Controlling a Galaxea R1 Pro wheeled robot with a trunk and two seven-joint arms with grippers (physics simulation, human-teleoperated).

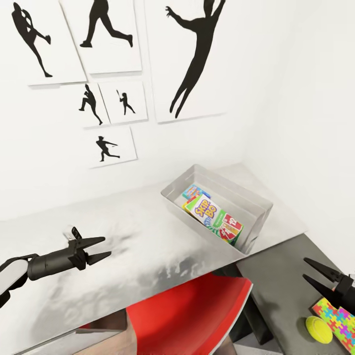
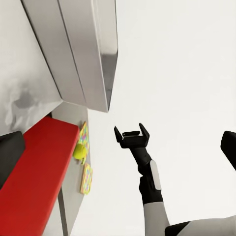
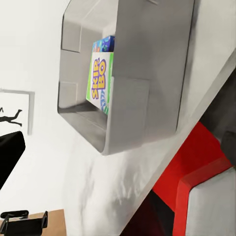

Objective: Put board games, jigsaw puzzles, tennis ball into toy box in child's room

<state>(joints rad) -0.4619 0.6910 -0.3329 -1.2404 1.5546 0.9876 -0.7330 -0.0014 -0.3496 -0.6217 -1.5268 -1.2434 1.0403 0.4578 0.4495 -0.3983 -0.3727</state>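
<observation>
At centre right of the head view, the shallow light grey toy box holds printed board game boxes. The left gripper and the right gripper are both spread apart, grasping nothing.

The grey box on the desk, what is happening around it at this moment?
The toy box on the table holds a Skip-Bo game with another colourful box behind it. Both grippers are open and empty: the left gripper hovers over the desk, the right gripper is near the tennis ball and a jigsaw puzzle on the dark section.
</observation>
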